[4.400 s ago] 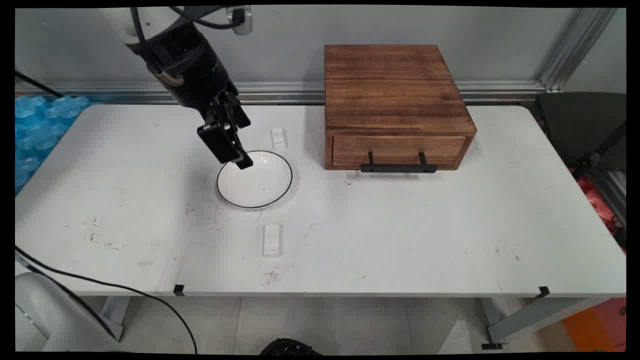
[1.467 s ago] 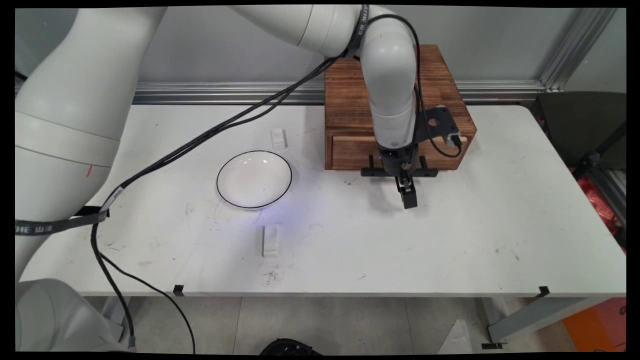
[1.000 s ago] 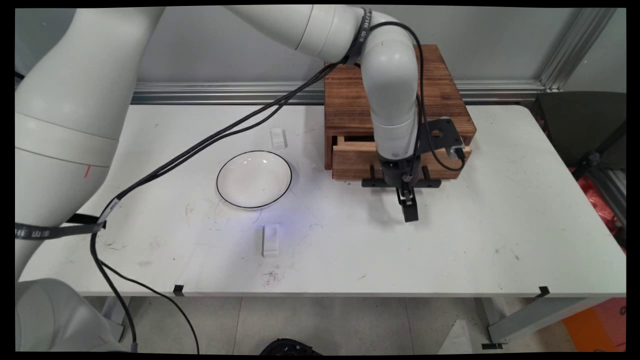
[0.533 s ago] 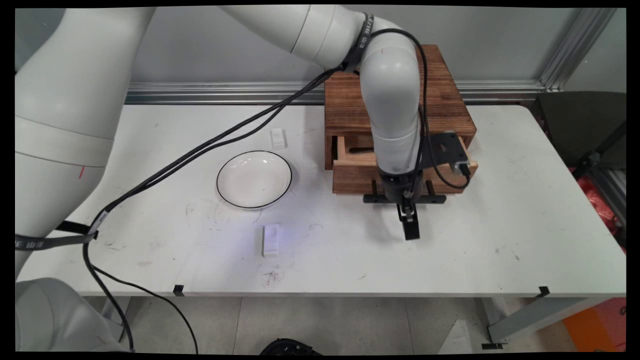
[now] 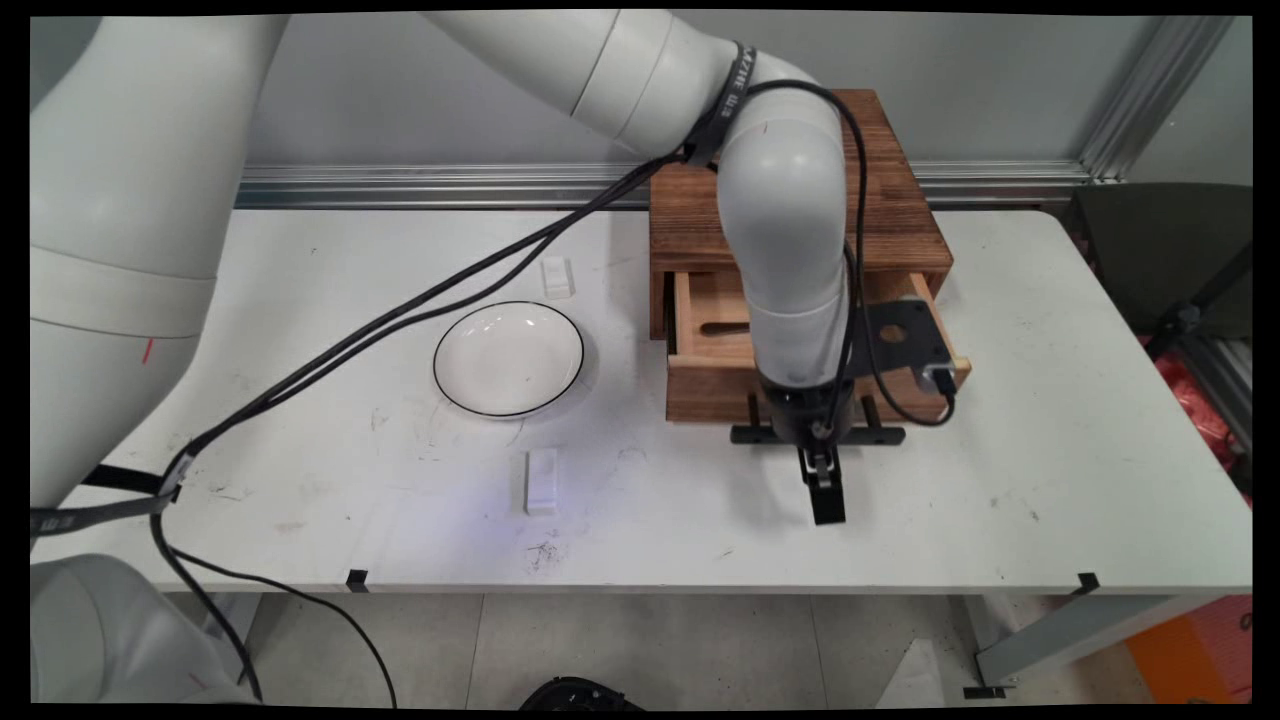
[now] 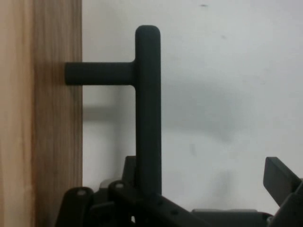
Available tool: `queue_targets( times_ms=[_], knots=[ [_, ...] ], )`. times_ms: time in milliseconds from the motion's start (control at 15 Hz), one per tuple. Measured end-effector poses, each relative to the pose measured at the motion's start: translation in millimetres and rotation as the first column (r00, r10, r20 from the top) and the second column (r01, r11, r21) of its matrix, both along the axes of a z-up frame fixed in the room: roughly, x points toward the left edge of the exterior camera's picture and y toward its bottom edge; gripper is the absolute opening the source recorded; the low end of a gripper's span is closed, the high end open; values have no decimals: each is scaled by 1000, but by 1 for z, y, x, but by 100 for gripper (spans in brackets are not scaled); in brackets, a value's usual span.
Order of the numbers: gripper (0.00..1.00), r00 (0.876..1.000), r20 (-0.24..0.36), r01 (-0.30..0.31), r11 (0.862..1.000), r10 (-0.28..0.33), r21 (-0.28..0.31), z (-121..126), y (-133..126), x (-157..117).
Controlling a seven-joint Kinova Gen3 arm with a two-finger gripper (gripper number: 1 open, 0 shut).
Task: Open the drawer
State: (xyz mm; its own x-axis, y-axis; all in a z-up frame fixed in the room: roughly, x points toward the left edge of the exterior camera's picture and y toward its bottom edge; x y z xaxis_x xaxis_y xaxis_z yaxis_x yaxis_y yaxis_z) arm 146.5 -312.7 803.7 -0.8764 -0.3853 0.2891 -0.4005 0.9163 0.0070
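A: What is seen nearest on the table [image 5: 1050, 450]?

B: A small white block [image 5: 541, 480] is seen left of centre. To its right, the gripper [image 5: 825, 503] is held low over the tabletop, pointing toward the near edge.

A: How is the gripper set?

B: It is spread wide and clamps nothing. In the hand view the black handle [image 6: 147, 118] runs up between the fingers, and the left one is held close beside the bar.

A: And the handle itself?

B: It is fixed to the front of a wooden drawer [image 5: 715, 385], just beyond the gripper. The drawer is drawn partly out toward the near side, and a dark long-handled utensil can be made out on its floor.

A: What is found to the left?

B: A white plate [image 5: 508, 358] with a dark rim is laid well apart from the drawer, with black cables [image 5: 400, 310] hung above the table beside it. A second white block [image 5: 556, 276] is placed just beyond the plate.

A: Farthest back?

B: The wooden box [image 5: 900, 210] housing the drawer is set just right of centre, before a grey wall [image 5: 400, 100].
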Motion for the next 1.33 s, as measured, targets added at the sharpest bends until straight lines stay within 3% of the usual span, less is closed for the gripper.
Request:
queue_targets(
  times_ms=[1333],
  knots=[
    [100, 998, -36, 51, 999, -51, -10, 1, 104, -37]
  ],
)
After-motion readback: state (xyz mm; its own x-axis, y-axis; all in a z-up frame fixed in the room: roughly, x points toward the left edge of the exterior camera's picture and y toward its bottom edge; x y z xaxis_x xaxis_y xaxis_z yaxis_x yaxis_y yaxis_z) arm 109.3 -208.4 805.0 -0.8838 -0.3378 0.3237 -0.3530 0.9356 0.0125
